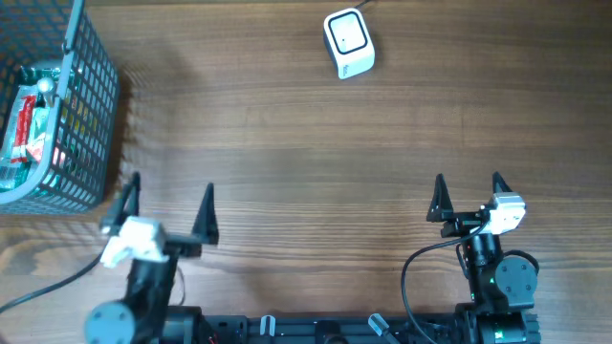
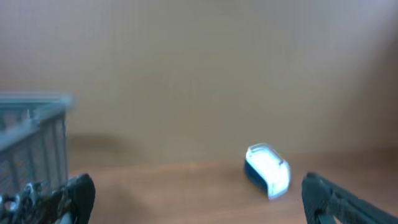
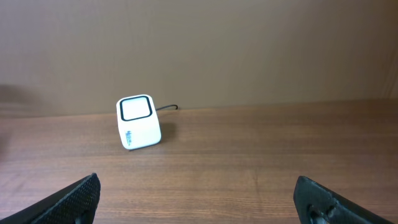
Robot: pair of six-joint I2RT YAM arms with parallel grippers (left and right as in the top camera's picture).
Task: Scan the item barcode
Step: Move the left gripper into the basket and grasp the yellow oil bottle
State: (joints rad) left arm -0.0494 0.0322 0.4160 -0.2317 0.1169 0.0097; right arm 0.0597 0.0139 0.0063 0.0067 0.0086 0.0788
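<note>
Left claw [image 1: 169,198] and right claw [image 1: 468,188] gape wide, empty; left should drop straight into the basket [image 1: 96,105] (packet [image 1: 29,129] inside); grip clear of any barcode, then face the scanner [image 1: 347,43].

1. A mock shop checkout set up on a robot test bench.
2. Upper middle of the overhead view: a white scanner [image 1: 348,42] with a cord [image 3: 168,107], the kind that stands on a till counter.
3. Upper left: a plastic basket [image 1: 96,96] like a shopping basket, with coloured packets [image 1: 24,124] in it.
4. Bottom edge: the left arm [image 1: 132,287] and right arm [image 1: 499,272] are fixed to the table [image 1: 306,143], which marks it as a lab rig.
5. The table is wood-grain; behind it, a plain brown wall [image 3: 249,50].
</note>
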